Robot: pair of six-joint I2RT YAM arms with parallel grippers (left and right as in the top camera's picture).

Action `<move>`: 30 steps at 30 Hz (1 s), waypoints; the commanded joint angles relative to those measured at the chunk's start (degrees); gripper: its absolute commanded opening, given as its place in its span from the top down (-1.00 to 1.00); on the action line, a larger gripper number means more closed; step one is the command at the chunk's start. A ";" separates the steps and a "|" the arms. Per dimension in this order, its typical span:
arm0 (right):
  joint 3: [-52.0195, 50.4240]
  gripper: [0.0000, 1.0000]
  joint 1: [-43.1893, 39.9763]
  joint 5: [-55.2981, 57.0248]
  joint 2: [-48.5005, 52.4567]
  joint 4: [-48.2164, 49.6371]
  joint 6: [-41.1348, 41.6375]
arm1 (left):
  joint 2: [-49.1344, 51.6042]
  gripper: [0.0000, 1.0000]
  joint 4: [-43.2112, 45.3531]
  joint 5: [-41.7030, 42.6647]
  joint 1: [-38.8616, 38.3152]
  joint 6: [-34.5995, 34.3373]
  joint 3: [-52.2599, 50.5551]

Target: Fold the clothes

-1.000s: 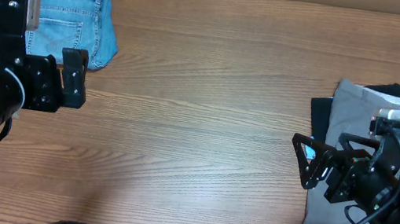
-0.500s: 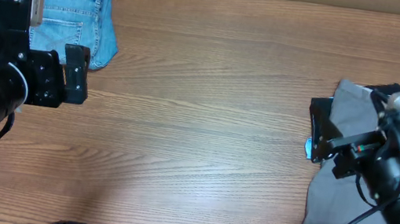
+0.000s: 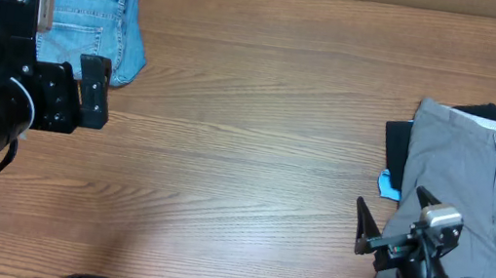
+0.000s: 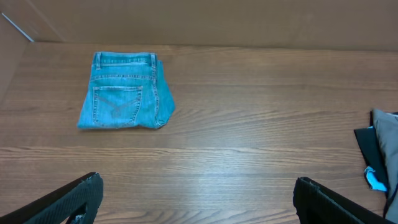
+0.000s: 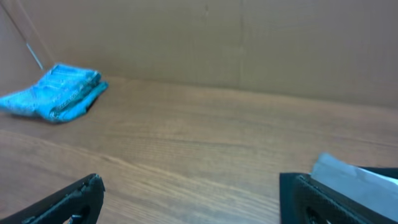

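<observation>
The light-blue denim jeans (image 3: 93,25) lie folded into a small packet at the table's far left, back pocket up. They also show in the left wrist view (image 4: 124,90) and, blurred, in the right wrist view (image 5: 56,92). My left gripper (image 3: 87,95) is open and empty, just in front of the jeans and apart from them; its jaws stand wide over bare wood (image 4: 198,183). My right gripper (image 3: 392,218) is open and empty near the front right, far from the jeans, with its jaws wide over the left edge of the grey trousers.
Grey trousers (image 3: 476,193) lie spread at the right edge over a black garment (image 3: 397,142), with a small blue item (image 3: 387,185) at their left side. A brown cardboard wall (image 4: 249,22) closes the back of the table.
My right arm has moved from above the grey trousers toward the table's front edge, so the trousers' waistband now shows. The left arm and the jeans have stayed put.
</observation>
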 commanded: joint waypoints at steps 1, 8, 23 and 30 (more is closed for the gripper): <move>-10.49 -1.00 -0.72 0.52 -8.22 5.38 3.78 | -0.07 -1.00 0.13 -0.59 -0.44 -0.98 -0.11; -24.17 -1.00 -0.70 -1.20 -11.08 18.12 3.78 | -0.07 -1.00 0.13 -0.59 -0.42 -0.98 -0.11; -28.24 -1.00 -0.63 -1.11 -11.08 25.62 3.74 | -0.07 -1.00 0.13 -0.59 -0.44 -0.98 -0.13; -28.24 -1.00 -0.63 -1.11 -11.08 25.62 3.74 | -0.07 -1.00 0.13 -0.61 -0.42 -0.98 -0.11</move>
